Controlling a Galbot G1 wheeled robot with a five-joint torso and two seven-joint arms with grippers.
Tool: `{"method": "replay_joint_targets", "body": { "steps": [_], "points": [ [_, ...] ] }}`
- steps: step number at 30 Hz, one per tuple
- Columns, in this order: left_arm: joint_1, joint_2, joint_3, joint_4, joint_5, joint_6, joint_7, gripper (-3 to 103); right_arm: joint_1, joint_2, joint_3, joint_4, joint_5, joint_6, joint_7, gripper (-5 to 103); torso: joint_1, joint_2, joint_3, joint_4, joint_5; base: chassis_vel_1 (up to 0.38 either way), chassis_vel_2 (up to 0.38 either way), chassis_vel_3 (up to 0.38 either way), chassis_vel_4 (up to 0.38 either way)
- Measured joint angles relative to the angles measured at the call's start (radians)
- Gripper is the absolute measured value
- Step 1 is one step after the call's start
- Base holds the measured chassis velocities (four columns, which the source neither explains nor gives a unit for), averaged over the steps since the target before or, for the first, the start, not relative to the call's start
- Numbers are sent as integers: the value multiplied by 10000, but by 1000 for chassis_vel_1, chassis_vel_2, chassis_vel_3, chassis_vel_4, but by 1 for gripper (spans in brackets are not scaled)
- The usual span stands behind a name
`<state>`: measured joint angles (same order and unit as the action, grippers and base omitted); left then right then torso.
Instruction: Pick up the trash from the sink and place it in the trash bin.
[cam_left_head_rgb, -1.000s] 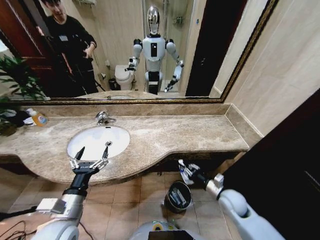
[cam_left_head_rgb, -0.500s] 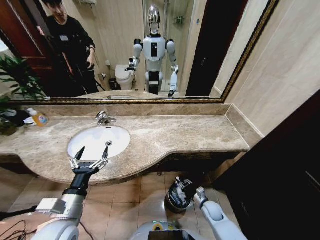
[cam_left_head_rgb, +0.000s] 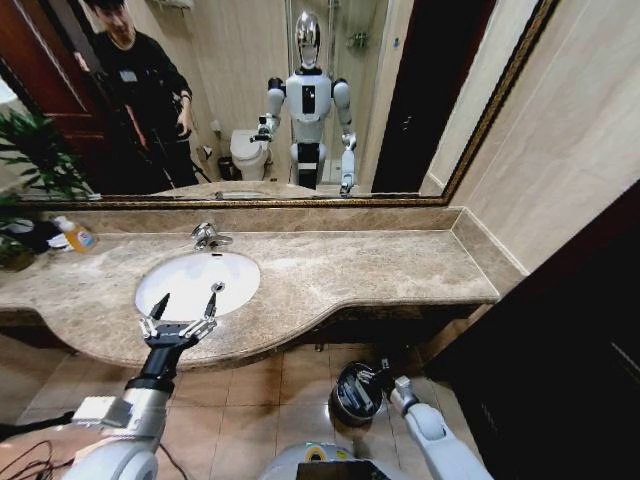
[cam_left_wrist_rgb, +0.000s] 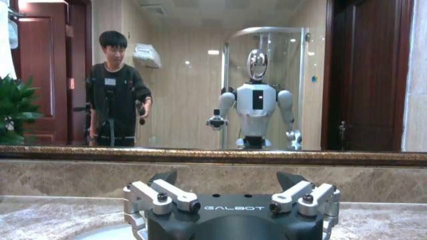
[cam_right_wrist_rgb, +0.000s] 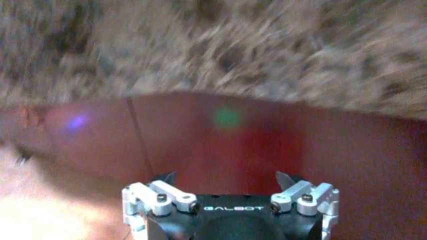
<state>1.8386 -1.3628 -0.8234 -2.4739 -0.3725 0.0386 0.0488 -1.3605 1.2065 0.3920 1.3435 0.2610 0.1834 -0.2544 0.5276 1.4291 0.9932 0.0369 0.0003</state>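
Observation:
The sink (cam_left_head_rgb: 190, 272) is an oval white basin with a chrome tap (cam_left_head_rgb: 208, 237), set in the beige marble counter (cam_left_head_rgb: 380, 265). The trash is in the trash bin; the bowl looks bare apart from its drain. My left gripper (cam_left_head_rgb: 187, 300) hovers open over the basin's front rim with nothing between its fingers, and it points at the mirror in the left wrist view (cam_left_wrist_rgb: 227, 176). The trash bin (cam_left_head_rgb: 345, 398), small and dark with a shiny rim, stands on the floor below the counter. My right gripper (cam_left_head_rgb: 383, 372) hangs low at the bin's right rim, open and empty (cam_right_wrist_rgb: 225, 176).
An orange bottle with a white label (cam_left_head_rgb: 76, 236) and a potted plant (cam_left_head_rgb: 30, 165) stand at the counter's far left. A dark panel (cam_left_head_rgb: 560, 340) closes in the right side. The counter's curved front edge overhangs the tiled floor (cam_left_head_rgb: 255, 390).
My right arm has dropped from beside the counter's front edge down to the bin's rim. The left arm has not moved.

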Motion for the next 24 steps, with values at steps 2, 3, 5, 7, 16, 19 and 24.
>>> {"method": "replay_joint_targets", "body": {
  "steps": [2, 3, 5, 7, 16, 19, 24],
  "points": [
    [0, 0, 1, 0, 0, 0, 0, 100, -654, -225, 816, 1165, 674, 355, 294, 100, 0, 0, -1, -1, 0, 0, 0, 0, 0],
    [0, -1, 0, 0, 0, 0, 0, 100, -1108, -383, 1462, 2139, 1321, 361, 448, 100, 0, 0, -1, -1, -4, 0, 0, 0, 0],
    [-1, 0, 0, 0, 0, 0, 0, 100, -1493, -549, 2014, 3141, 1930, 176, 698, 100, -1, 0, -1, -2, -5, 0, 0, 0, 0],
    [0, 0, 0, 0, 0, 0, 0, 100, -1685, -623, 2334, 3751, 2208, 9, 882, 100, -1, 1, -1, -3, -3, 0, 0, 0, 0],
    [0, 0, 0, 0, 0, 0, 0, 100, -2370, -594, 4157, 8604, 2867, -2989, 2058, 100, -1, 1, -1, -1, -3, 0, 0, 0, 0],
    [0, 0, 0, 0, 0, 0, 0, 100, -2247, -499, 4074, 8921, 2839, -3408, 2331, 100, -1, 1, -1, 1, -2, 0, 0, 0, 0],
    [0, 0, 0, 0, 0, 0, 0, 100, -2186, -456, 3997, 8991, 2776, -3570, 2439, 100, -1, 0, -1, 0, -1, 0, 0, 0, 0]
  ]
}}
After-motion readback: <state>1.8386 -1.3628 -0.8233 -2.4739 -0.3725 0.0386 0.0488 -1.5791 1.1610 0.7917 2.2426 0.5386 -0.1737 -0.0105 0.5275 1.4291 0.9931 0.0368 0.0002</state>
